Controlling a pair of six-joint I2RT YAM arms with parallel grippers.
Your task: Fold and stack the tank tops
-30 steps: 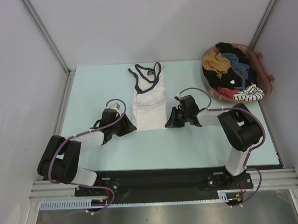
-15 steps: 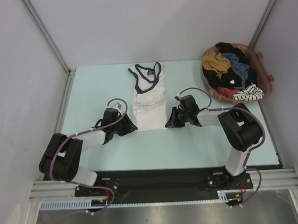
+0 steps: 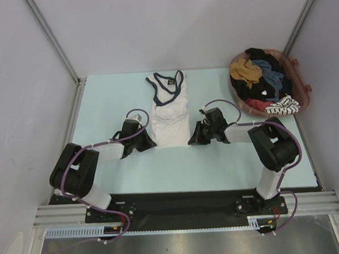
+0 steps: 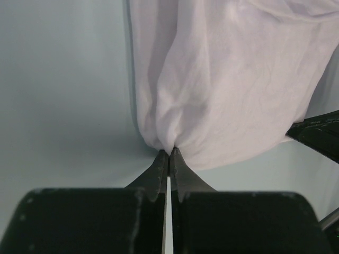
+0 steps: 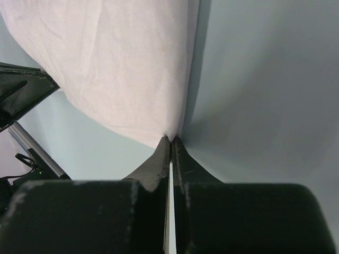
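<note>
I have the white tank top lying flat in the middle of the tabletop, straps toward 12 o'clock and hem toward 6. My left end effector is pinched tight on the hem corner at about 7 o'clock of the garment, and the right end effector is clamped on the opposite corner at about 5 o'clock. Both wrist views show a small peak of white cloth caught between closed tips.

My read is that straightening comes next: draw the hem toward 6, away from the straps. To do it cleanly I'd lift both corners only a little and together, so the hem stays straight and taut between them. I'd travel at matched pace, since one side leading would skew the top. I'd lay the hem down flat before letting go. The pinches look shallow, so a fast pull could slip them.

The grey-blue top seems to sit in the basket at 2 o'clock, among other clothes
</note>
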